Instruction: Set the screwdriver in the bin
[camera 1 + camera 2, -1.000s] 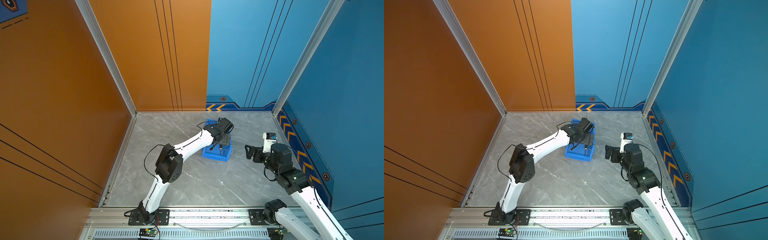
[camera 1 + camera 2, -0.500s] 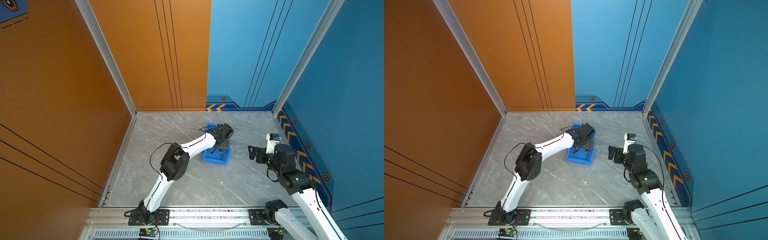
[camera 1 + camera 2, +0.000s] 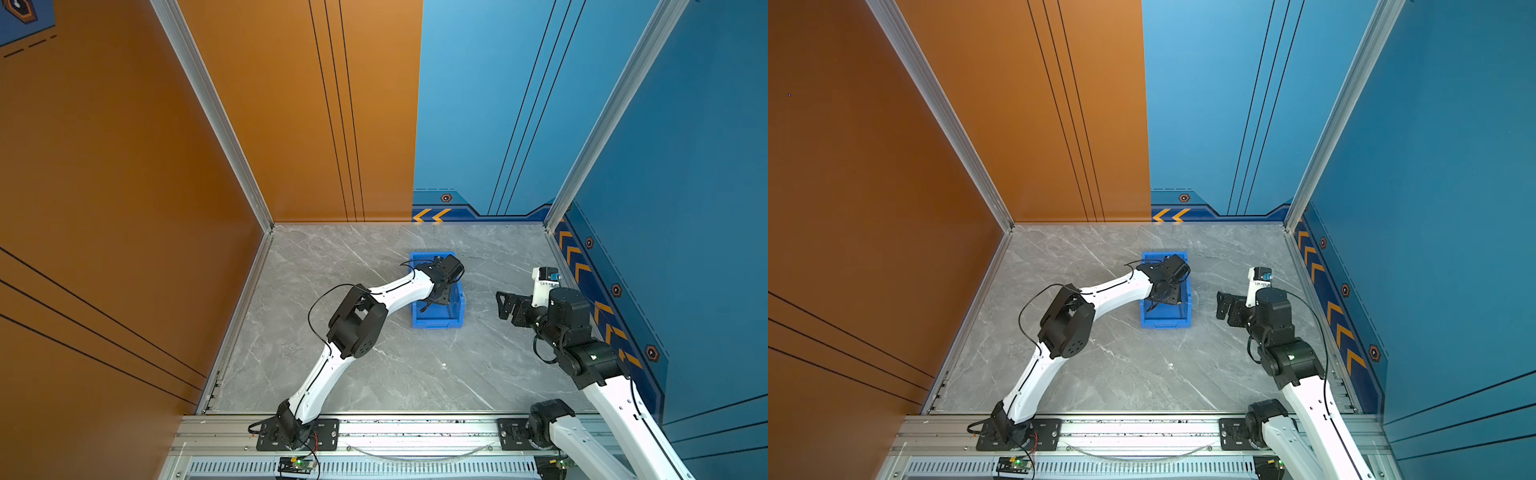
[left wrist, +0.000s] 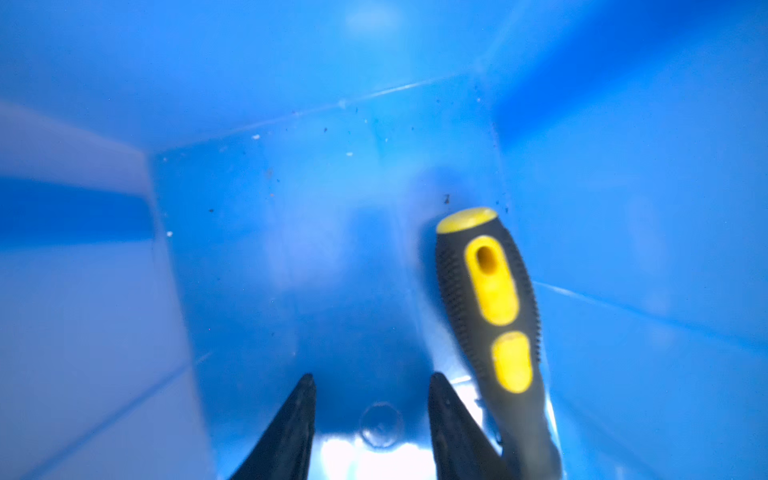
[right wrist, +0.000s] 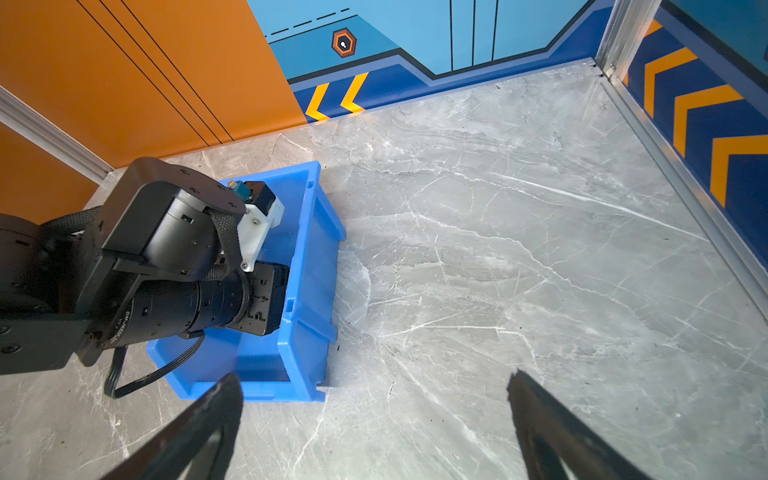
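left gripper reaches into the bin — jaws apart, screwdriver alongside; right gripper spread wide

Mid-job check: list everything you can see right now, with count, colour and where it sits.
bin: one, bright blue, mid-table toward the back.
screwdriver: one, black-and-yellow handle, inside the bin.
table: one, grey marble, under everything.
wall panels: several, orange left, blue right, around the table.
mounting rail: one, silver, table's near edge.
left hand: one, black, open, inside the bin, screwdriver beside it, not gripped.
right hand: one, black, open, over bare table right of the bin.
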Controlling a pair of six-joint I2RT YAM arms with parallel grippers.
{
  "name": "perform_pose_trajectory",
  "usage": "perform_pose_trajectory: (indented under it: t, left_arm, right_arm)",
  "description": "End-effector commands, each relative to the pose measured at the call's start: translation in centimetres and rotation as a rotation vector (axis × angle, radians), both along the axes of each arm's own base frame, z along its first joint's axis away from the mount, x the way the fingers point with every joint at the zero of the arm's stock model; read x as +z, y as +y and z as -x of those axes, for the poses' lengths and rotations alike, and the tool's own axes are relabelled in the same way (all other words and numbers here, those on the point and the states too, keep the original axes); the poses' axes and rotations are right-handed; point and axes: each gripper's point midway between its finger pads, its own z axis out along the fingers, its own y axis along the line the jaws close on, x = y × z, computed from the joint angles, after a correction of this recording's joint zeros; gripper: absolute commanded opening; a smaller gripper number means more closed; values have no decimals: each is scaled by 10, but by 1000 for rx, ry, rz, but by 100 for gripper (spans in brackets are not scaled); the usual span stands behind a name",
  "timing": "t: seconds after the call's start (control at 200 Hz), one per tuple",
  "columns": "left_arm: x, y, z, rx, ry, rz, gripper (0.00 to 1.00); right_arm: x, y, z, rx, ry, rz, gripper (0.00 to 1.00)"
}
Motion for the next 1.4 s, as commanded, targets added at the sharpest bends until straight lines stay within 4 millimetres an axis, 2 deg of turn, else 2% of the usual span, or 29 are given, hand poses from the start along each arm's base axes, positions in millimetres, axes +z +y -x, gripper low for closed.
perform_pose_trajectory:
  t: [0.0, 0.155, 0.32, 0.516, 0.626, 0.716, 0.826, 0.906, 0.951, 0.976, 1.031, 1.061, 1.166, 1.276, 1.397]
  left_arm:
    - [15, 7, 2, -9, 13, 6, 43]
    - [39, 4, -1, -21, -24, 32, 44]
    - [56, 6, 2, -23, -43, 50, 52]
    - [71, 5, 5, -45, -64, 54, 45]
    - [85, 7, 8, -50, -81, 62, 44]
    - [113, 11, 14, -62, -127, 70, 46]
    - [148, 20, 27, -75, -176, 96, 56]
    - [163, 35, 39, -66, -195, 100, 63]
    - [170, 45, 48, -59, -205, 98, 70]
    - [174, 50, 53, -57, -211, 96, 75]
    - [182, 63, 65, -61, -226, 89, 94]
    - [185, 70, 71, -66, -237, 79, 100]
    - [198, 108, 88, -56, -295, 31, 98]
    - [200, 151, 100, -9, -321, 12, 98]
    - [201, 193, 106, 47, -379, 26, 98]
  right_arm:
    - [-10, -4, 3, -17, 36, 4, 100]
    - [-11, -5, 5, -26, 33, -6, 100]
    - [-11, -5, 6, -29, 31, -8, 100]
    - [-12, -4, 6, -29, 29, -16, 100]
    - [-8, -5, 8, -32, 20, -16, 100]
    - [-6, -6, 9, -33, 15, -15, 100]
    - [-9, -6, 11, -27, 23, -11, 100]
    - [-14, -5, 12, -25, 32, -12, 100]
    - [-16, -5, 12, -22, 37, -12, 100]
    - [-16, -4, 13, -18, 37, -12, 100]
    - [-19, -4, 14, -15, 38, -8, 100]
    - [-19, -5, 14, -18, 37, -4, 100]
    - [-26, -13, 17, -49, 35, 20, 100]
    - [-27, -22, 19, -89, 22, 33, 100]
    - [-27, -28, 17, -120, 8, 28, 100]
